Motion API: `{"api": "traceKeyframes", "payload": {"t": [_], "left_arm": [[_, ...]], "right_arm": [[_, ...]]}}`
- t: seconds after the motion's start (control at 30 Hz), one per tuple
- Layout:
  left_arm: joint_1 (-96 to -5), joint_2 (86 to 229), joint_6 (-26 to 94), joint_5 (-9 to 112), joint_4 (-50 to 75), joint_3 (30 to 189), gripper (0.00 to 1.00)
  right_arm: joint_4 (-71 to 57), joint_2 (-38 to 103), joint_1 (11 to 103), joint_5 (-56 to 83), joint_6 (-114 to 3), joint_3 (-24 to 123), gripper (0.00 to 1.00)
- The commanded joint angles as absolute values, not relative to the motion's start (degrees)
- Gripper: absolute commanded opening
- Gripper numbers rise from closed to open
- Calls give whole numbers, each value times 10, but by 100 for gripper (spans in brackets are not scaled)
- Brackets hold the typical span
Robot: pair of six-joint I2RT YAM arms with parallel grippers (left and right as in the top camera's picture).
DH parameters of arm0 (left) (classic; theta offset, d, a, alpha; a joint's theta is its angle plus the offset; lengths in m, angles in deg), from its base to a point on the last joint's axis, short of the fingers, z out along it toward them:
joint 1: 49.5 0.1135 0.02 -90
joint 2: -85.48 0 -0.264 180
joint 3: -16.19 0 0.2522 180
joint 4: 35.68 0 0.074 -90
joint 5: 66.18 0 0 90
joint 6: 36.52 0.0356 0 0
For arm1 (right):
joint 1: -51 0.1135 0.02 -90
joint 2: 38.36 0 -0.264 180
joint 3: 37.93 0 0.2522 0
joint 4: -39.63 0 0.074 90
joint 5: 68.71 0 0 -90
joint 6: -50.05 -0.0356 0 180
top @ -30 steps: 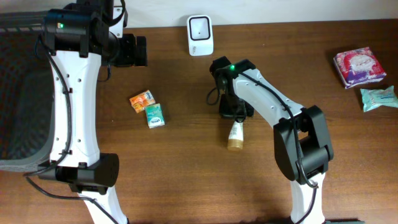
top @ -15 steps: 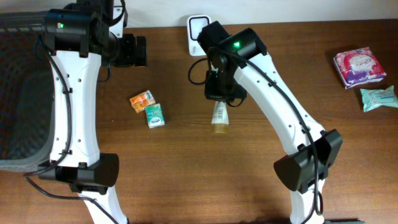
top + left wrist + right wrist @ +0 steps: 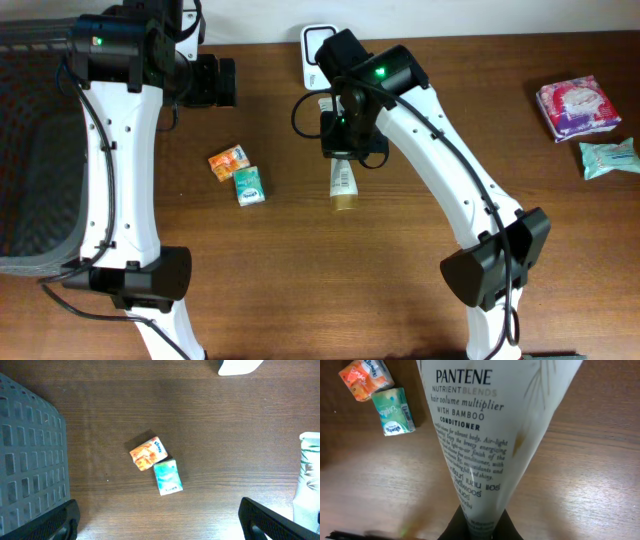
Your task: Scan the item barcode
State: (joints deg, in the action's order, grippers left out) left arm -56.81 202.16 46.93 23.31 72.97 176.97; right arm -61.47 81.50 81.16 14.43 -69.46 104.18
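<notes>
- Wooden table [image 3: 300, 280] under both arms.
- Grey mesh basket [image 3: 30, 150], on the outer side of the left gripper [image 3: 157, 515], whose jaws stand wide apart over bare wood, holding nothing.
- White conditioner tube [image 3: 480, 435], its middle clamped in the right gripper [image 3: 482, 527] and its cap end pointing away. It reads "PANTENE NUTRIENT BLENDS hair volume multiplier WITH BAMBOO CONDITIONER".
- White barcode scanner [image 3: 312, 40], just beyond the right gripper at the table's far edge.
- Pink patterned pack [image 3: 578, 107] and teal wipes pack [image 3: 608, 158], well apart from both grippers.
- Orange Kleenex pack [image 3: 147, 453], touching a green tissue pack [image 3: 167, 477], between the grippers and beside the tube.
</notes>
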Motion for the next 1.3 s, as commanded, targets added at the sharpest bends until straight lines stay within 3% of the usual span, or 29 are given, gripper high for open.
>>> {"api": "traceKeyframes", "payload": {"t": [0.0,0.7,1.0,1.03,1.1,1.27], "left_arm": [[-566,2021,466,229,729,1770,99],[-566,2021,466,229,729,1770,99],[-566,2021,466,229,729,1770,99],[-566,2021,466,229,729,1770,99],[-566,2021,466,229,729,1770,99],[-566,2021,466,229,729,1770,99]], "right_arm": [[-612,799,814,137,-689,1045,4],[-581,813,814,140,-689,1023,4],[-446,839,809,227,-689,795,4],[-433,839,805,240,-691,775,5],[-426,839,797,242,-691,754,24],[-455,838,775,241,-691,770,32]]}}
